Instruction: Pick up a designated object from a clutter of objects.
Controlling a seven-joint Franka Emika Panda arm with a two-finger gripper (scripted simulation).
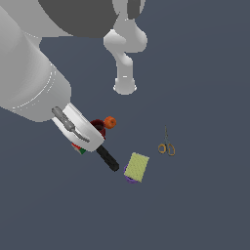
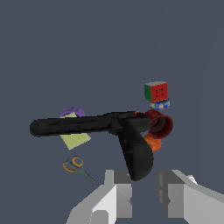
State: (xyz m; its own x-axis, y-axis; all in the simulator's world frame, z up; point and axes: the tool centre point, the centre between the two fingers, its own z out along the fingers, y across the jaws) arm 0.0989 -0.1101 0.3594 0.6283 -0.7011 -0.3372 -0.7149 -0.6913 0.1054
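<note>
Grey gripper fingers fill the near edge of the wrist view, parted, and the tip of one black clamp handle reaches into the gap between them; whether the pads touch it I cannot tell. The clamp's other handle runs off crosswise, a long matte bar, so closing on the near handle looks right. Behind it sit a dark red cup, an orange ball, a glossy puzzle cube, a flat yellow-green block, a purple bowl and small scissors. In the exterior view the clamp pokes out beneath the arm, left of the block.
</note>
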